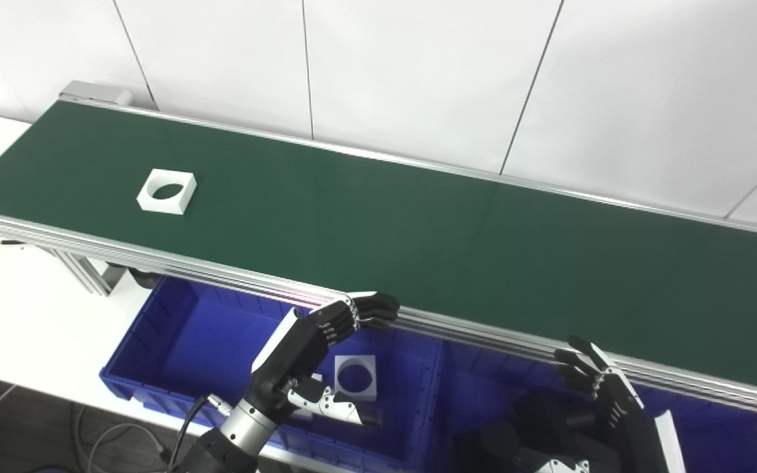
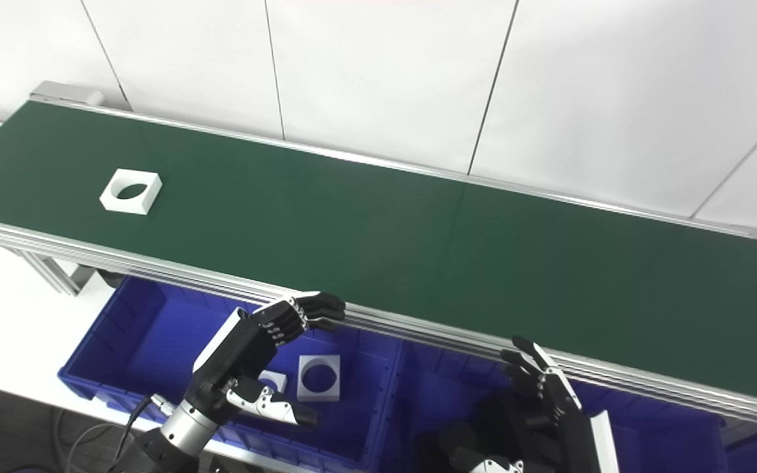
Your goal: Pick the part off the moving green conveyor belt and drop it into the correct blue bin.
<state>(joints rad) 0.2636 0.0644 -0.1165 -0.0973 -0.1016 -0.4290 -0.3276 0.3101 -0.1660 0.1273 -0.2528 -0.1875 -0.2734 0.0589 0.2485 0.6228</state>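
A white square part with a round hole (image 1: 166,190) lies on the green conveyor belt (image 1: 418,223) near its far left end. My left hand (image 1: 316,355) is open and empty, held over the left blue bin (image 1: 175,335) just below the belt's front rail. My right hand (image 1: 605,394) is open and empty over the right blue bin (image 1: 483,394), also below the rail. Both hands are far to the right of the part on the belt. A second white square part with a hole (image 1: 355,377) lies in the left bin.
The belt's aluminium front rail (image 1: 483,335) runs above both bins. Dark round parts (image 1: 503,437) lie in the right bin. A white wall stands behind the belt. A white table (image 1: 17,309) carries the bins, and cables hang at the lower left.
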